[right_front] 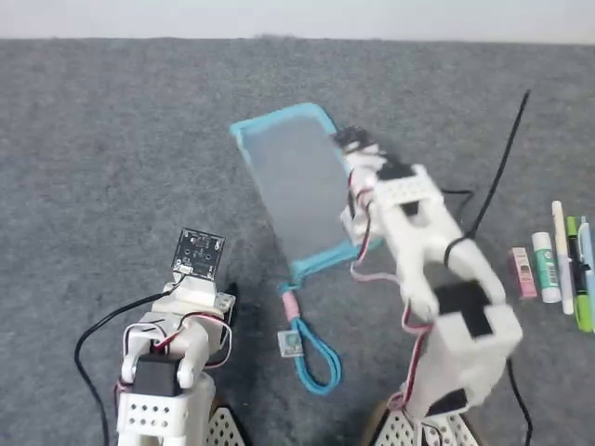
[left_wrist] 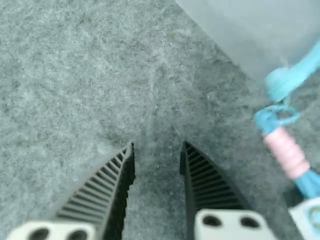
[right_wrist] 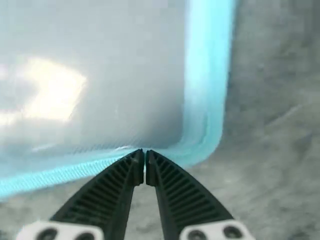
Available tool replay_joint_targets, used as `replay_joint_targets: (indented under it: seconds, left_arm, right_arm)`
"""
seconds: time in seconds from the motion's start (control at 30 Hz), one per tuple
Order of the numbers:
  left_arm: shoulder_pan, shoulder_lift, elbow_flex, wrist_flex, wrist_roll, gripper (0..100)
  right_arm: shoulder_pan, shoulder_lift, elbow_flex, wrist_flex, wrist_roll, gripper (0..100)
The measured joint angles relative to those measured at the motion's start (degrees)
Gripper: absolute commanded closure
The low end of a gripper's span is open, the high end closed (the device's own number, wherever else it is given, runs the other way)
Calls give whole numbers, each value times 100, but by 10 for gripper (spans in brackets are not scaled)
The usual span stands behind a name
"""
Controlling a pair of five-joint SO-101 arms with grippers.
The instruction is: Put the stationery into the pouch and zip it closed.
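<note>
Flat on the tabletop (right_front: 112,121): pouch (right_front: 293,186), blue rim pinched near a corner by right pincer (right_wrist: 144,160). Left pincer (left_wrist: 157,150) spread above bare tabletop beside the pouch's cord (left_wrist: 286,152). Stationery (right_front: 558,265) in a row, well apart at the right edge

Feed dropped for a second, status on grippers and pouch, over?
Left gripper open over grey carpet. Right gripper shut at corner of translucent blue-edged pouch. Row of coloured pens outside, on carpet. Nothing in the way.
</note>
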Motion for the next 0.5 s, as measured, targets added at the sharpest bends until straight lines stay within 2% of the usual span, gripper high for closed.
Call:
replay_joint_targets:
  seconds: [0.1,0.23,0.4,0.5]
  left_arm:
    - [0,0,0,0,0,855]
    - [0,0,0,0,0,855]
    - [0,0,0,0,0,855]
    - [0,0,0,0,0,855]
  right_arm:
    - [105,281,-624,404,-44,991]
    - [18,9,-747,738,-255,989]
    - [-835,-1134,-352,1187,-422,988]
    - [-1433,-1705,378,1055,-484,980]
